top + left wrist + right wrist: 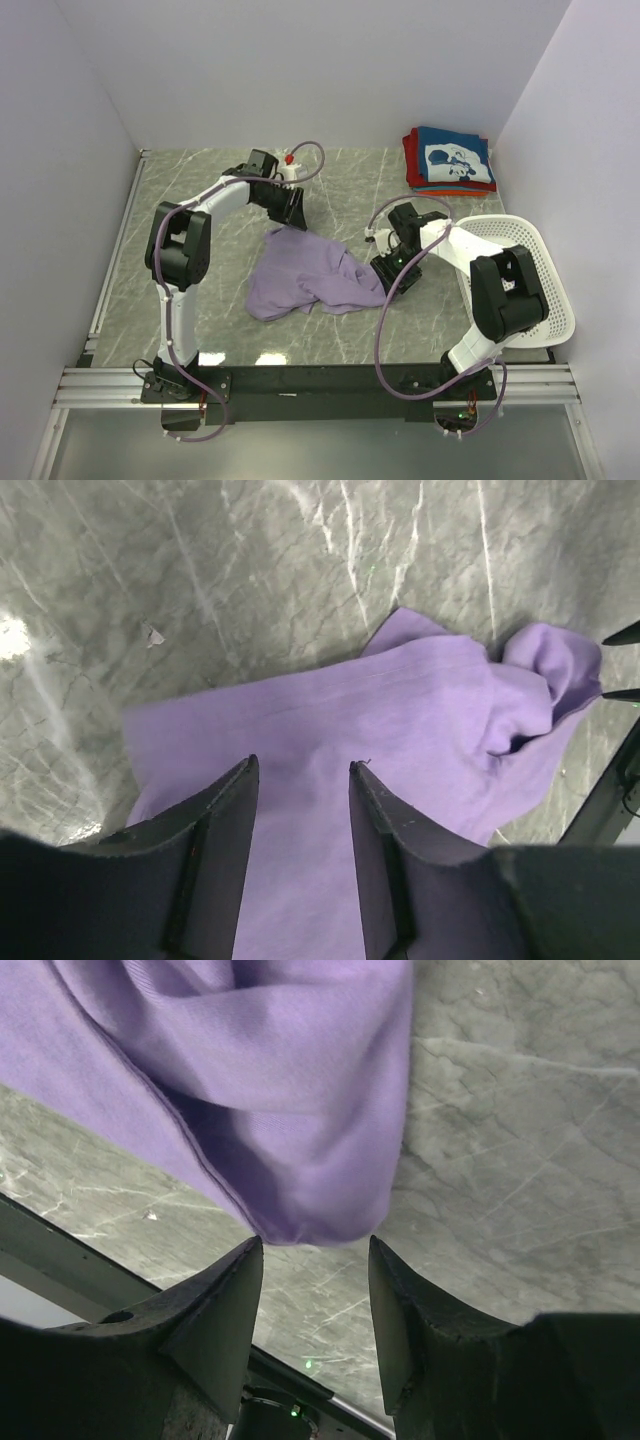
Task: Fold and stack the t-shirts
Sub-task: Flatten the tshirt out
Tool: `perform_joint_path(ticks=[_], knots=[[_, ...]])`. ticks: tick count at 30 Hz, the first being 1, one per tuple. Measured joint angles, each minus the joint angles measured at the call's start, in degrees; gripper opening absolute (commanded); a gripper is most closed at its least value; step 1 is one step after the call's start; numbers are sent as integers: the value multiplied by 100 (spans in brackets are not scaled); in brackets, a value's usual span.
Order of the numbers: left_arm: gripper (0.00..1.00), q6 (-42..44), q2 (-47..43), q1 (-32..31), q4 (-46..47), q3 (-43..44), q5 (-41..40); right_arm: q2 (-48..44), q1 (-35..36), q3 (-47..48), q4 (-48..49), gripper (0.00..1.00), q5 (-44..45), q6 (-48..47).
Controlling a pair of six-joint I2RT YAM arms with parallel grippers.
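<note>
Left gripper hangs parted and empty above the lavender t-shirt; right gripper, likewise parted, has the shirt's bunched edge just ahead.

Fingers apart over purple t-shirt, contact unclear.

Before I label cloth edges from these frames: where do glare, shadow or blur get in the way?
Top external: even light, sharp, the lavender-purple cloth t-shirt clearly edged. Left wrist: glare whitens the grey marble tabletop at left; the left gripper is dark and blurred. Right wrist: the shirt's fold is shadowed near the right gripper.
</note>
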Motion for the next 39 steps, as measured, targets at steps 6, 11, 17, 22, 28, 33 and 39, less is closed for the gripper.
perform_joint_path(ticks=[6, 11, 17, 22, 28, 33, 39], knots=[[55, -42, 4, -2, 2, 44, -28, -4, -118, 0, -83, 54, -26, -61], [57, -151, 33, 39, 17, 42, -216, -9, -144, -2, -116, 54, -66, -85], [59, -238, 37, 175, 48, 17, -334, -17, -153, 0, -125, 54, -101, -90], [62, -280, 44, 317, 50, -66, -341, -17, -157, 0, -129, 54, -101, -103], [63, -280, 44, 358, 44, -341, -282, -17, -181, 28, -136, 54, -105, -103], [61, -278, 44, 345, 59, -376, -122, -17, -186, 46, -136, 54, -125, -103], [61, -278, 44, 267, 168, -376, -15, -17, -190, 46, -136, 54, -133, -103]])
